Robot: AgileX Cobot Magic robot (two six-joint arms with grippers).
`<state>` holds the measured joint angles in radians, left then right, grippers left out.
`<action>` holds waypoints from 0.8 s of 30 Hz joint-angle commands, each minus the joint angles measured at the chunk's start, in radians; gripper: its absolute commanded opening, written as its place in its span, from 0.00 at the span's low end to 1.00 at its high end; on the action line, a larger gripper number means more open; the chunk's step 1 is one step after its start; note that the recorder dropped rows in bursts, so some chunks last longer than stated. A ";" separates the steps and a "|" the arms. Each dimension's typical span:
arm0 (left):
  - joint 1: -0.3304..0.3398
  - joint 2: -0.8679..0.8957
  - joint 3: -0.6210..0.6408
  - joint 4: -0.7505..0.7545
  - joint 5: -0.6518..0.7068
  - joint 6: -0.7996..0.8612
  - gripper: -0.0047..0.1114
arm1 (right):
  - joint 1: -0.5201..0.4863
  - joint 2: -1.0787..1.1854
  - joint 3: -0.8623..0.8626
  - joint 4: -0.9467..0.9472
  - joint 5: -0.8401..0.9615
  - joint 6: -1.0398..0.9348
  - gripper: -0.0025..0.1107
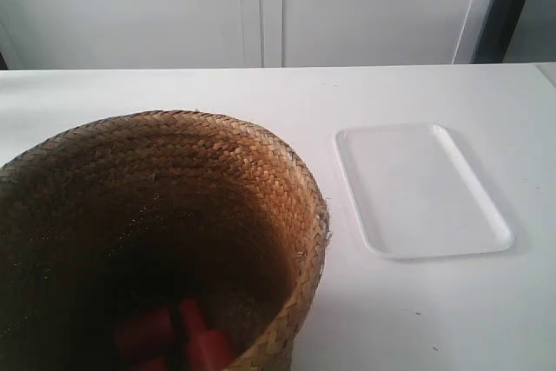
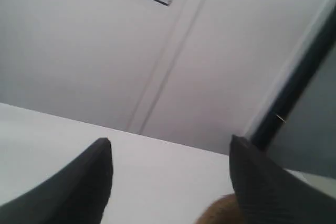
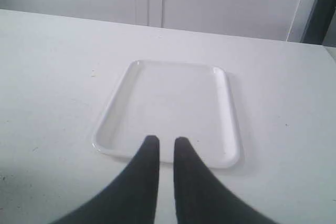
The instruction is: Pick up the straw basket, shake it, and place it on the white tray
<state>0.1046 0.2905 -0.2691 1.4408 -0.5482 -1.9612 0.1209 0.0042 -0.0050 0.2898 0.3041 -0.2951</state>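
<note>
The straw basket (image 1: 217, 171), big, brown and woven, fills the lower left of the exterior view, its inside dark. The white tray (image 1: 417, 188) lies flat on the table to its right, with nothing on it. Neither arm shows in the exterior view. My left gripper (image 2: 169, 140) is open with its fingers wide apart, and a brown bit of the basket (image 2: 220, 211) shows low beside one finger. My right gripper (image 3: 164, 139) is shut with only a thin slit between its fingers, holding nothing, and hovers just short of the tray's (image 3: 173, 103) near short edge.
Red objects (image 1: 174, 336) lie at the bottom of the basket. The white table (image 1: 261, 93) runs back to a white panelled wall (image 1: 261, 6). A dark vertical post (image 1: 512, 6) stands at the back right.
</note>
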 commanded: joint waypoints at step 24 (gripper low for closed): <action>-0.035 0.306 -0.221 0.304 -0.247 -0.155 0.68 | 0.001 -0.004 0.005 0.000 -0.003 0.004 0.12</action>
<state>0.0734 0.5860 -0.4851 1.7439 -0.9122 -2.1117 0.1209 0.0042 -0.0050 0.2898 0.3041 -0.2951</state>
